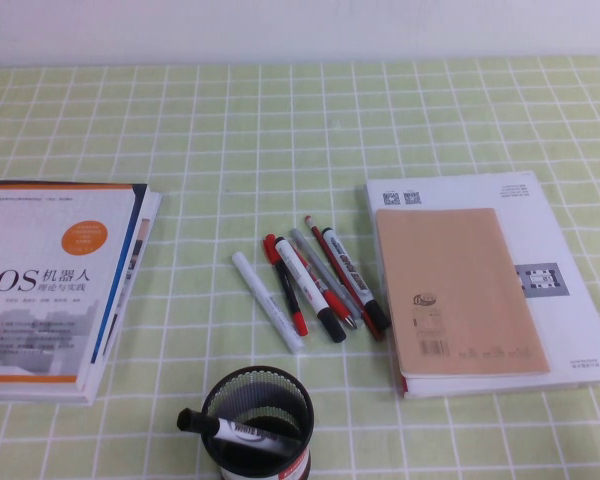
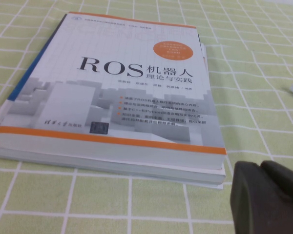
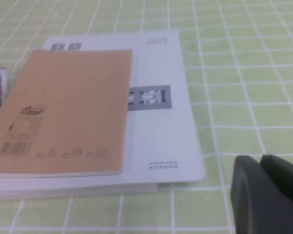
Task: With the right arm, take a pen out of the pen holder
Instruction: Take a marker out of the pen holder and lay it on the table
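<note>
A black mesh pen holder [image 1: 212,400] stands at the near edge of the table, in the middle. One black-and-white marker [image 1: 242,431] lies slanted across its mouth, its black cap sticking out to the left. Neither arm shows in the high view. My right gripper [image 3: 260,161] is shut and holds nothing; it hangs low over the green checked cloth, beside the near corner of the white booklet [image 3: 161,126]. My left gripper [image 2: 261,168] is shut too and holds nothing, low by the near corner of the ROS book [image 2: 132,92].
Several markers and pens [image 1: 320,285] lie loose in the middle of the table, just beyond the holder. The ROS book [image 1: 50,285] sits on another book at the left. A tan notebook [image 1: 460,290] lies on the white booklet [image 1: 570,300] at the right.
</note>
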`<action>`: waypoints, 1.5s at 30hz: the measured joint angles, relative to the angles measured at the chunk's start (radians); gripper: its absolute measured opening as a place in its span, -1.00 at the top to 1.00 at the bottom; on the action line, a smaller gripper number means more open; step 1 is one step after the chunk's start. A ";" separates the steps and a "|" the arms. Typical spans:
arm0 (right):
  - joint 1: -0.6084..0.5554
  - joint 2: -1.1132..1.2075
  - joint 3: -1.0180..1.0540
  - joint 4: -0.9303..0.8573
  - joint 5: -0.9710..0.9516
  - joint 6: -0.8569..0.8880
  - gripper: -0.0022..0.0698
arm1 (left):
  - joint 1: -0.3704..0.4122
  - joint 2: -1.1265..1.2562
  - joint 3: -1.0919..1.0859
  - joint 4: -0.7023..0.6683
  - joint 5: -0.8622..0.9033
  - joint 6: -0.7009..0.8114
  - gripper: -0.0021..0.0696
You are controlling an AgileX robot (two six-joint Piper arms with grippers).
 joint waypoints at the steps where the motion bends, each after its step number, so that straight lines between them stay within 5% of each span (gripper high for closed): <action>1: -0.009 -0.030 0.014 0.000 0.000 0.000 0.97 | 0.000 0.000 0.000 0.000 0.000 0.000 0.96; 10: -0.018 -0.193 0.075 -0.070 0.010 0.000 0.97 | 0.000 0.000 0.000 0.000 0.000 0.000 0.96; 45: -0.018 -0.193 0.075 -0.072 0.123 0.000 0.97 | 0.000 0.000 0.000 0.000 0.000 0.000 0.96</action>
